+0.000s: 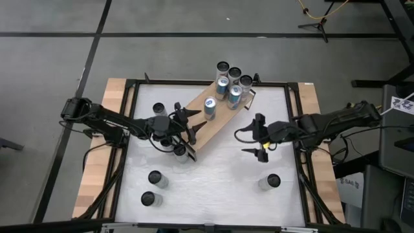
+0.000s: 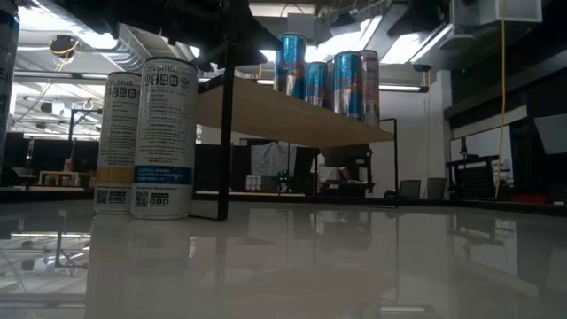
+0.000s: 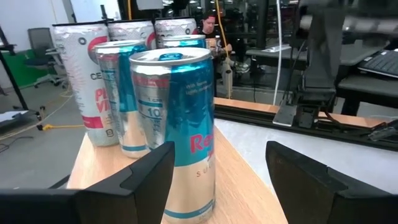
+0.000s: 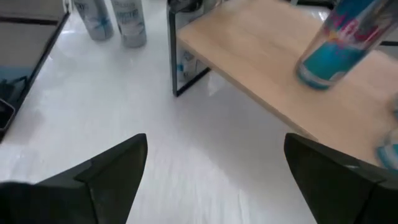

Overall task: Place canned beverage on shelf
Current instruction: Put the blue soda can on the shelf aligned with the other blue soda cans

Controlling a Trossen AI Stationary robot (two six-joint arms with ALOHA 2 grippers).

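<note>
While the shelf (image 1: 208,126) on the table (image 1: 213,178) carries a tight row of cans, the blue can (image 3: 177,130) stands just beyond the left claw (image 3: 217,171)'s spread fingers, unclamped. A clumsy advance could topple it into its neighbours; the right claw (image 4: 214,168) hangs apart, empty, over the table.

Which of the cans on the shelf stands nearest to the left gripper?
The blue and silver can standing alone mid-shelf, right before the open left gripper. The other cans cluster at the far end.
</note>
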